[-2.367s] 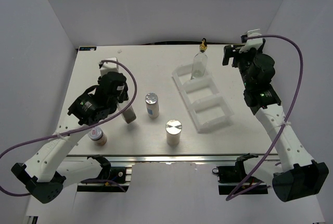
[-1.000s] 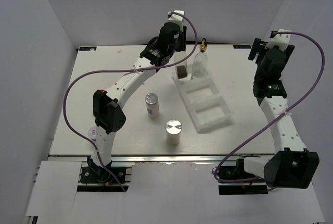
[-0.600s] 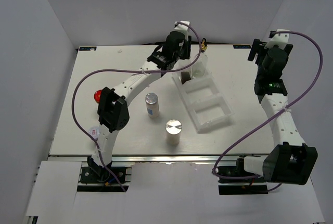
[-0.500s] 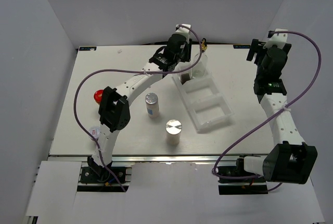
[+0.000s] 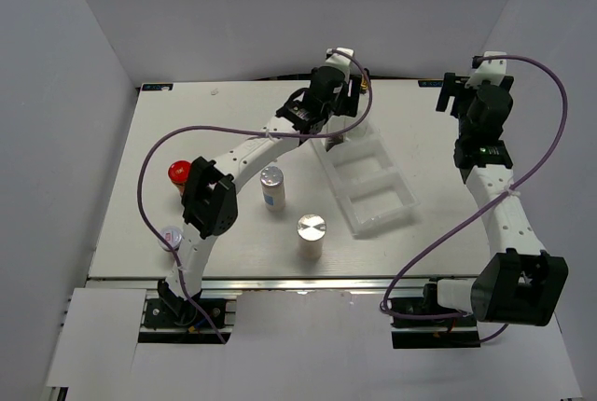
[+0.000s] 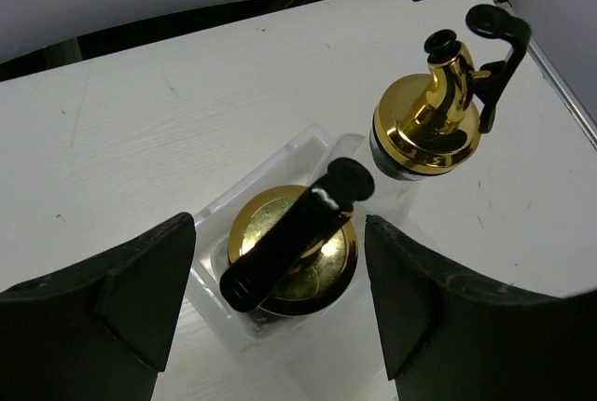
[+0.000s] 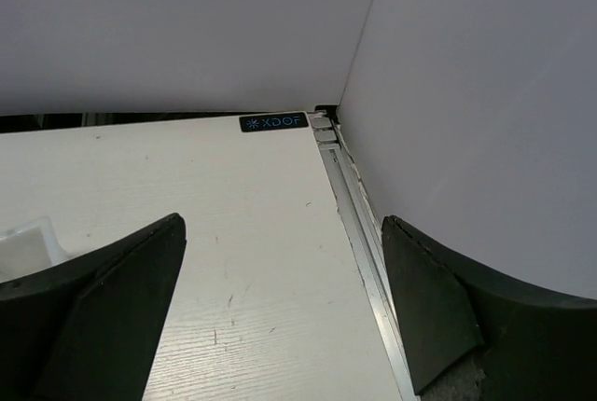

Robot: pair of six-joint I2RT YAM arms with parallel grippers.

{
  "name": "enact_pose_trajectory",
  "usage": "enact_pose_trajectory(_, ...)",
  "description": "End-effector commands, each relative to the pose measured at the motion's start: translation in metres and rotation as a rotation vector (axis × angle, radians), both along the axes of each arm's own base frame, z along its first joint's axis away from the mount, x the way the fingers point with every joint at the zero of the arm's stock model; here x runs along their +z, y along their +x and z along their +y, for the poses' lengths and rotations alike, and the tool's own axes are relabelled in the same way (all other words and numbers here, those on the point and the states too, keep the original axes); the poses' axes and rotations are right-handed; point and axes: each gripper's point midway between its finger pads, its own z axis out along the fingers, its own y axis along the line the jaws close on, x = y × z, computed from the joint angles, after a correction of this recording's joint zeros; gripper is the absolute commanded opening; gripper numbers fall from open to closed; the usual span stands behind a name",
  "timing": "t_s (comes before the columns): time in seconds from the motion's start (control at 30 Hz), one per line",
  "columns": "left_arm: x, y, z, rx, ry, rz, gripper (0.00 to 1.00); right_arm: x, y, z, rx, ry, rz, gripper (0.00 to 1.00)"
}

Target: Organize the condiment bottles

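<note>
L fingers spread wide, gripping nothing. Gold-spout glass bottle stands upright btwn & below them, in end compartment of white tray. 2nd gold-spout bottle just beyond them, beside the 1st. R fingers open, nothing btwn, over bench corner, well apart from both bottles.

Robot lab: white-walled booth w/ table

Top view over whole table; close, downward wrist views, both with tray's far end.
</note>
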Motion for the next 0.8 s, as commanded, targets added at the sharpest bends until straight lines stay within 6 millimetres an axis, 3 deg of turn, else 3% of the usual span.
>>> enact_pose_trajectory(0.0, 0.062, -0.007, 0.009, 0.029, -0.056, -0.086, 0.82, 0.036, -0.010, 0.005, 0.041, -0.023, -0.081, 0.89)
enact_pose_trajectory(0.2, 0.081, -0.017, 0.025, 0.068, -0.053, -0.088, 0.85, 0.053, -0.029, 0.027, 0.170, -0.065, -0.079, 0.89)
enact_pose_trajectory(0.27, 0.080, -0.024, 0.030, 0.066, -0.046, -0.075, 0.97, 0.065, -0.042, 0.041, 0.246, -0.087, -0.100, 0.89)
enact_pose_trajectory(0.33, 0.096, -0.036, 0.035, 0.045, -0.075, -0.084, 0.98, 0.064, -0.053, 0.072, 0.408, -0.101, -0.085, 0.89)
enact_pose_trajectory(0.37, 0.097, -0.040, 0.037, 0.036, -0.084, -0.080, 0.98, 0.069, -0.062, 0.084, 0.474, -0.106, -0.077, 0.89)
enact_pose_trajectory(0.4, 0.086, -0.047, 0.037, 0.023, -0.080, -0.052, 0.98, 0.069, -0.070, 0.102, 0.587, -0.118, -0.060, 0.89)
enact_pose_trajectory(0.43, 0.100, -0.057, 0.042, 0.009, -0.105, -0.063, 0.98, 0.057, -0.083, 0.127, 0.688, -0.101, 0.007, 0.89)
enact_pose_trajectory(0.47, 0.101, -0.064, 0.042, -0.011, -0.115, -0.056, 0.98, 0.057, -0.091, 0.140, 0.751, -0.096, 0.022, 0.89)
enact_pose_trajectory(0.5, 0.089, -0.072, 0.044, -0.018, -0.104, -0.028, 0.98, 0.065, -0.103, 0.158, 0.846, -0.104, 0.011, 0.89)
enact_pose_trajectory(0.53, 0.103, -0.082, 0.051, -0.022, -0.126, -0.041, 0.98, 0.060, -0.114, 0.173, 0.913, -0.101, 0.032, 0.89)
enact_pose_trajectory(0.57, 0.103, -0.088, 0.056, -0.021, -0.128, -0.039, 0.98, 0.062, -0.123, 0.182, 0.955, -0.109, 0.026, 0.89)
enact_pose_trajectory(0.6, 0.087, -0.095, 0.061, -0.013, -0.116, -0.005, 0.98, 0.062, -0.133, 0.198, 1.023, -0.126, 0.020, 0.89)
enact_pose_trajectory(0.63, 0.085, -0.102, 0.067, -0.010, -0.117, 0.001, 0.98, 0.061, -0.140, 0.206, 1.057, -0.135, 0.018, 0.89)
enact_pose_trajectory(0.67, 0.103, -0.114, 0.080, -0.007, -0.149, -0.024, 0.98, 0.056, -0.147, 0.213, 1.087, -0.139, 0.037, 0.89)
enact_pose_trajectory(0.7, 0.103, -0.119, 0.092, 0.032, -0.161, -0.026, 0.98, 0.053, -0.153, 0.222, 1.120, -0.148, 0.050, 0.89)
enact_pose_trajectory(0.73, 0.080, -0.125, 0.104, 0.062, -0.135, -0.003, 0.98, 0.053, -0.165, 0.240, 1.191, -0.172, 0.049, 0.89)
enact_pose_trajectory(0.77, 0.077, -0.130, 0.117, 0.097, -0.135, -0.011, 0.98, 0.042, -0.170, 0.249, 1.230, -0.171, 0.093, 0.89)
